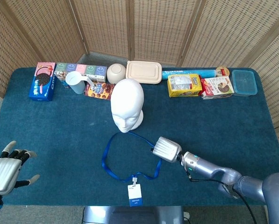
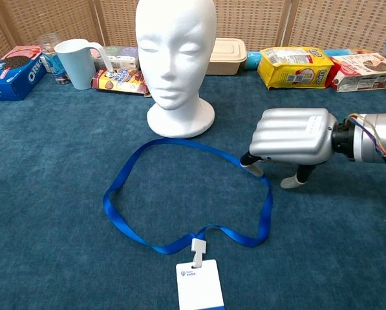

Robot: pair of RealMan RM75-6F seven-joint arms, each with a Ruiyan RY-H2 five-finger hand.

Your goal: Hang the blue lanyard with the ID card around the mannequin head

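The white mannequin head [image 1: 127, 105] [image 2: 175, 58] stands upright mid-table. In front of it the blue lanyard [image 1: 106, 161] [image 2: 125, 177] lies flat in a loop on the blue cloth, with its ID card [image 1: 135, 194] [image 2: 200, 285] nearest the front edge. My right hand [image 1: 166, 149] [image 2: 295, 135] is palm-down over the loop's right side. Its fingertips [image 2: 252, 169] point down at the cloth just beside the strap, which still lies flat. My left hand [image 1: 3, 170] hovers at the front left corner with its fingers spread and nothing in it.
Along the back edge stand an Oreo box [image 1: 42, 80], a pale cup [image 1: 75, 82], a bowl [image 1: 116, 73], a beige lunch box [image 1: 144, 72], a yellow snack bag [image 1: 184, 85] and a blue container [image 1: 244, 82]. Wicker screens close off the back.
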